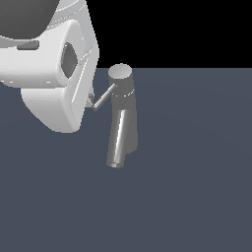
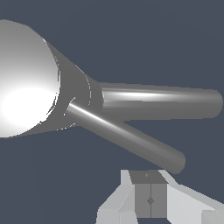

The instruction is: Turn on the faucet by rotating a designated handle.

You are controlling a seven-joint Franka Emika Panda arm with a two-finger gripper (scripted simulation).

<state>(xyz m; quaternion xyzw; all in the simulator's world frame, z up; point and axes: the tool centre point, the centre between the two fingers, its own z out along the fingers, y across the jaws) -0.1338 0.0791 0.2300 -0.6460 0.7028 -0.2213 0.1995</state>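
The white gripper [image 1: 90, 101] hangs at the exterior view's left, just beside the faucet [image 1: 121, 115]. I cannot tell if it is released or clenched. The handle [image 1: 104, 97] points toward it, probably ready for pushing.

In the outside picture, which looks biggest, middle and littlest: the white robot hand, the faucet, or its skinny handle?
1. The white gripper looks biggest, though it may just sit nearer the camera.
2. The faucet.
3. The handle, clearly the littlest.
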